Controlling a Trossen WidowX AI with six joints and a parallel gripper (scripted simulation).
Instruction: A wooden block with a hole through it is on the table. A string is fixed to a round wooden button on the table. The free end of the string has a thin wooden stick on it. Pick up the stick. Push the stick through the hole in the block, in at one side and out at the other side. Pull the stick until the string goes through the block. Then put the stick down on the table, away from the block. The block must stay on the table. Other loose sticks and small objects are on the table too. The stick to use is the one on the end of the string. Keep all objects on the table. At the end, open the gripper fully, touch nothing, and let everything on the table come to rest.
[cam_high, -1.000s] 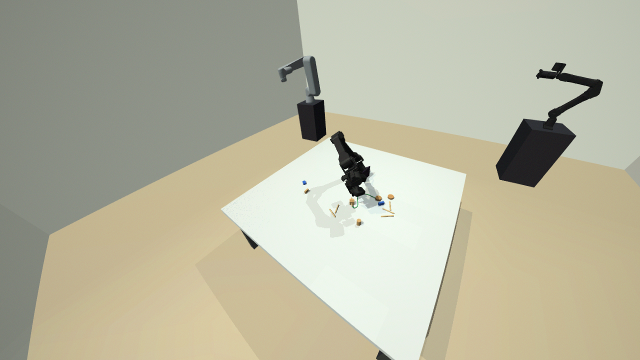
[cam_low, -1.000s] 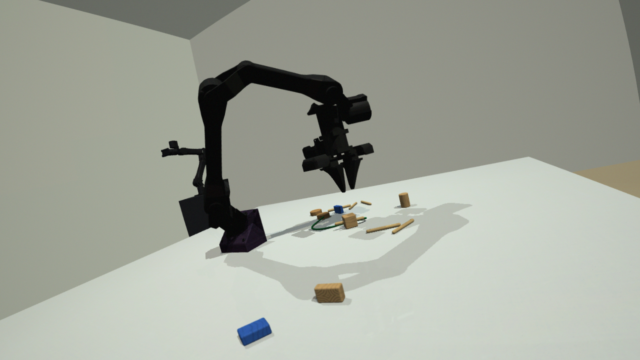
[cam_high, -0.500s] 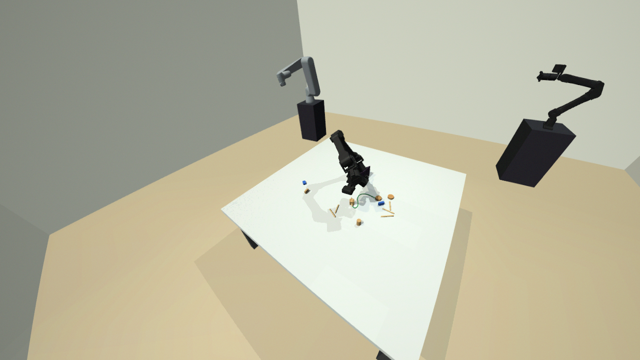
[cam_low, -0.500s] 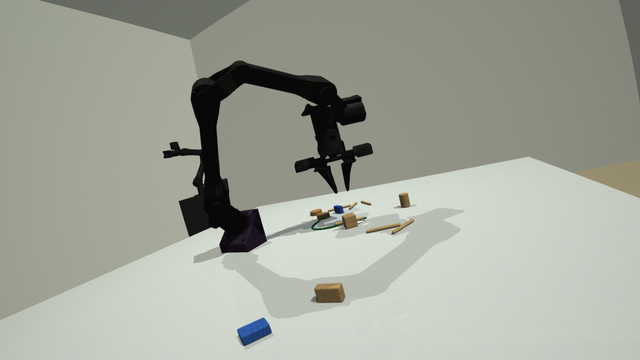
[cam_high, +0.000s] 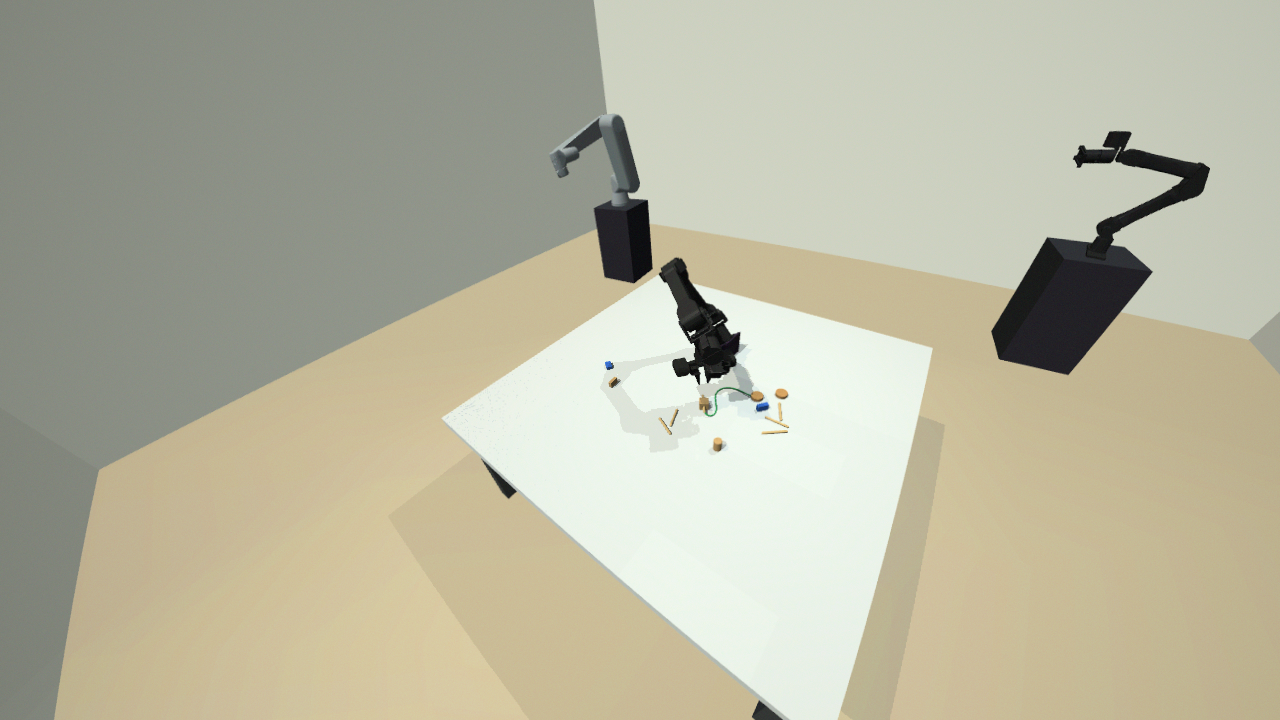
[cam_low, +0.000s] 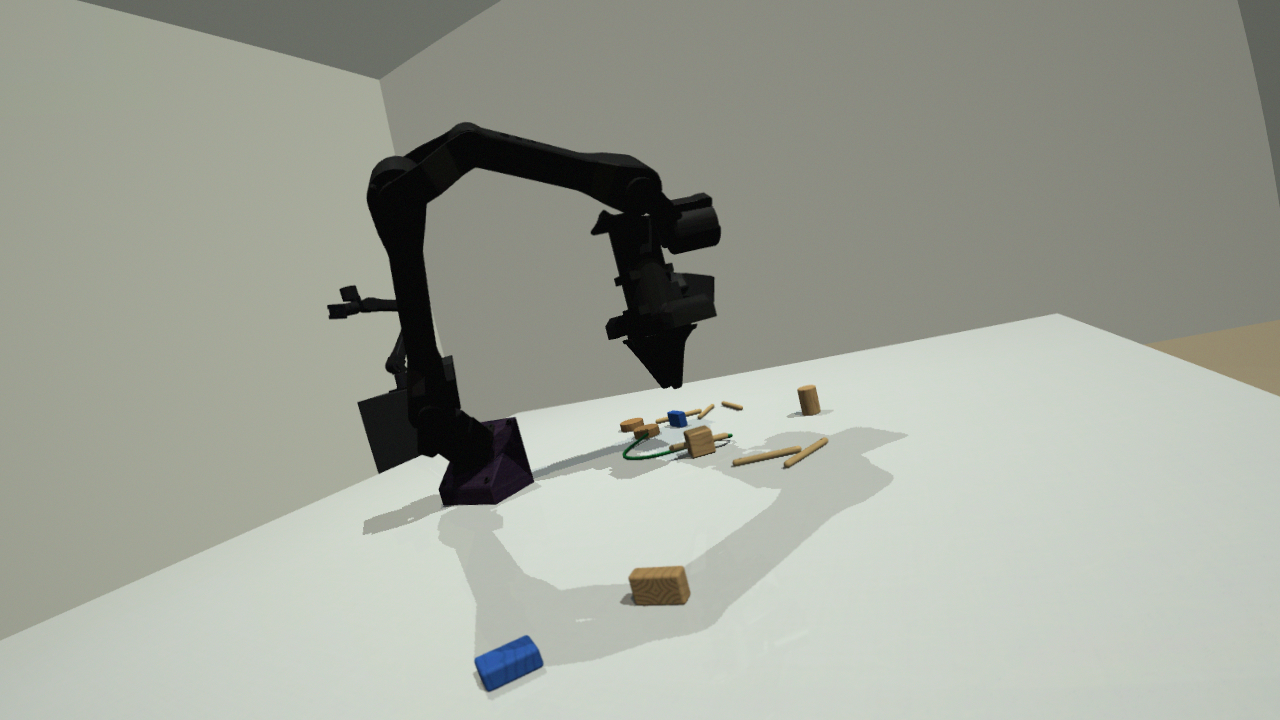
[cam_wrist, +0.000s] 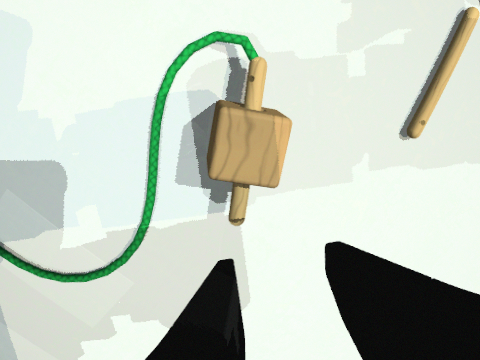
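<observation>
The wooden block (cam_high: 704, 403) (cam_low: 699, 442) (cam_wrist: 247, 145) stands on the table. The stick (cam_low: 676, 446) (cam_wrist: 239, 204) sits in its hole, with an end sticking out at each side. The green string (cam_high: 729, 388) (cam_low: 640, 457) (cam_wrist: 155, 145) joins the stick's far end in the wrist view and curves round beside the block to the round button (cam_high: 757, 395) (cam_low: 646, 430). My gripper (cam_high: 707, 379) (cam_low: 672, 386) (cam_wrist: 280, 265) is partly open with nothing between the fingers. It hangs above the table, and the stick's string-free end points towards it in the wrist view.
Two loose sticks (cam_high: 665, 425) (cam_low: 767, 455) lie near the block; one stick (cam_wrist: 442, 72) shows at upper right in the wrist view. A cylinder (cam_high: 716, 444) (cam_low: 809, 400) stands beyond. A blue piece (cam_high: 761, 406) (cam_low: 677, 418), a second disc (cam_high: 781, 393) and several sticks lie by the button.
</observation>
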